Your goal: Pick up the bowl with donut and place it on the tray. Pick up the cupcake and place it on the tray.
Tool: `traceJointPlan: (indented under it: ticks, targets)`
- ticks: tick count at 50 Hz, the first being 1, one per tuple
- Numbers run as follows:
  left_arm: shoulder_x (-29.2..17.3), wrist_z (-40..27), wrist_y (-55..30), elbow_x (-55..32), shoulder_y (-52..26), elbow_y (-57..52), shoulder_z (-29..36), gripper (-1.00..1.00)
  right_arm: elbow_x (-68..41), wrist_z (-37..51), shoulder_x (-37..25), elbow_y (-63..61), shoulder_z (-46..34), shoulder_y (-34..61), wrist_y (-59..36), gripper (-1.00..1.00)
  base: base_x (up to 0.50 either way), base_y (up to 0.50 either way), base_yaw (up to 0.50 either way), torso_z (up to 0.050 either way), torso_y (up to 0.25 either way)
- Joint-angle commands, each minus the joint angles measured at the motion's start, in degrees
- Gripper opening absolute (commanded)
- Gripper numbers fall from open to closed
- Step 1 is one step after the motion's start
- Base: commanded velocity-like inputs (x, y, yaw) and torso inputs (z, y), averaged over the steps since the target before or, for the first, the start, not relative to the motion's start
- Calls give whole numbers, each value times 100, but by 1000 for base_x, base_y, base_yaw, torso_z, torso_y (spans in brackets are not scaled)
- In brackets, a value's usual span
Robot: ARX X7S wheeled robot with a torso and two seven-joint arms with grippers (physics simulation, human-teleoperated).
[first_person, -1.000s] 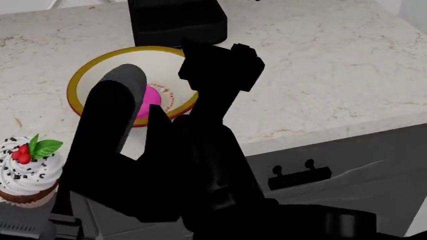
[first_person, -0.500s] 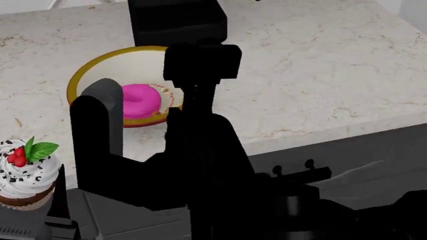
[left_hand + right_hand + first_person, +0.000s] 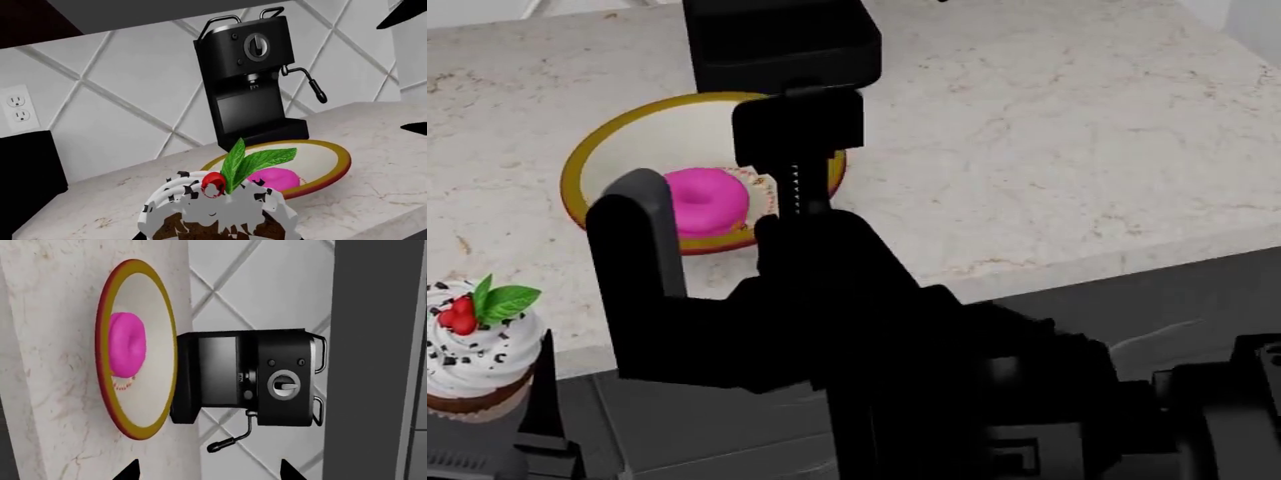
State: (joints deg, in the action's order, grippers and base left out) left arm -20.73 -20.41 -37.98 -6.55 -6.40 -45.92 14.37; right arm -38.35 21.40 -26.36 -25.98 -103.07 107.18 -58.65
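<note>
R gripper (image 3: 208,471) spread wide w/ bowl (image 3: 157,365) + donut (image 3: 126,345) ahead of it, can't tell abt my L one.

One bowl (image 3: 607,150), cream with a mustard rim, sits on the counter (image 3: 1068,130). It holds one pink donut (image 3: 705,200). One cupcake (image 3: 474,345) shows, topped with one green leaf sprig (image 3: 253,161) and a small cluster of red berries (image 3: 457,314). One black espresso machine (image 3: 253,80) stands behind the bowl. One wall outlet (image 3: 17,109) shows on the tiled wall.
</note>
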Motion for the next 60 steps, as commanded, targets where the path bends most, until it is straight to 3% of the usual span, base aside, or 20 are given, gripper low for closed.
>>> traceJointPlan:
  ticks: [1,60]
  targets:
    - [-2,-114,72,-160,-22,60,12,-100,482,-582,125,732,-445,-75,795,100,0,0,0,0,0]
    - [-92,-198,322,-224,122,182,20,-100,1431,-2334,2045,4893,-1160,-1214,2586,100,0,0,0,0,0]
